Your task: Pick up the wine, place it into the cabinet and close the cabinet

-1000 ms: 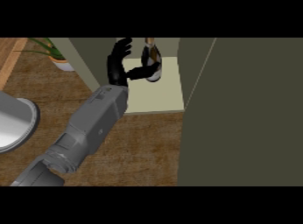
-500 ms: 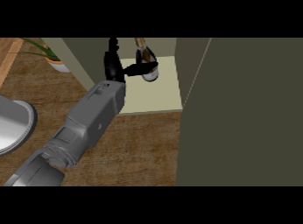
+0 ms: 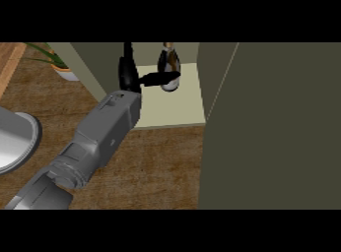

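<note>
Wine, a dark bottle with a pale label near its base, stands inside the open cabinet on its light shelf. Left hand has straight fingers, thumb touching the bottle. Potted plant sits beyond on the worktop.

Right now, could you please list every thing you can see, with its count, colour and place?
wine bottle: one, dark with a pale neck, inside the cabinet at the top centre, the hand to its left with only the thumb reaching it
cabinet: one, olive-green walls with a cream shelf floor, top centre
cabinet door: one, olive-green, standing open, filling the right side
plant: one, green leaves in a pale pot, upper left
metal vessel: one, shiny silver, left edge, partly cut off
counter: one, brown wood grain, under everything
forearm: one, grey, coming in from the lower left
hand: one, black, at the cabinet opening, thumb reaching across to the bottle
</note>
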Controlling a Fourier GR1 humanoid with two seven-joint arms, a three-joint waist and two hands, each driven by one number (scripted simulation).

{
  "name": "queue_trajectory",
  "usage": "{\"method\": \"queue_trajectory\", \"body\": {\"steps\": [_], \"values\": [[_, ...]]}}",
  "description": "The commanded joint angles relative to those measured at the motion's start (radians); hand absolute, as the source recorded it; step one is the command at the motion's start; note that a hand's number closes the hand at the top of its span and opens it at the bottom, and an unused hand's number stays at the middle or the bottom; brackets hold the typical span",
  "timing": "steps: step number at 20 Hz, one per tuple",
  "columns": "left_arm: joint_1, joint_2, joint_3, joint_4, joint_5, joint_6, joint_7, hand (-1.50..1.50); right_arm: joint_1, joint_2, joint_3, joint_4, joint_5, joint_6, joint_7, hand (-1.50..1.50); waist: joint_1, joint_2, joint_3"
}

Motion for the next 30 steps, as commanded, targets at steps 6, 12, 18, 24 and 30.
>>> {"method": "queue_trajectory", "body": {"steps": [6, 12, 18, 24, 30], "values": [[0.037, 0.017, 0.012, -0.064, -0.024, -0.134, -0.104, -1.50, 0.037, 0.000, -0.008, -0.127, -0.076, -0.016, 0.044, -1.50, 0.036, -0.012, 0.001], [0.059, 0.004, 0.050, -0.160, 0.000, -0.170, -0.142, -1.50, 0.046, -0.019, -0.061, -0.186, -0.118, -0.017, 0.078, -1.50, 0.052, -0.020, 0.001], [0.155, 0.019, 0.022, -0.299, -0.020, -0.226, -0.106, -1.50, 0.079, -0.016, -0.041, -0.203, -0.100, -0.020, 0.073, -1.50, 0.073, -0.029, 0.001], [0.240, -0.031, -0.028, -0.491, -0.038, -0.161, -0.068, -1.50, 0.059, 0.009, 0.020, -0.239, -0.038, -0.073, 0.144, -1.50, 0.086, -0.036, 0.000], [0.426, -0.030, -0.108, -0.752, -0.071, -0.120, -0.011, -1.50, 0.060, -0.012, -0.012, -0.185, -0.066, -0.046, 0.094, -1.50, 0.091, -0.033, 0.001]]}}
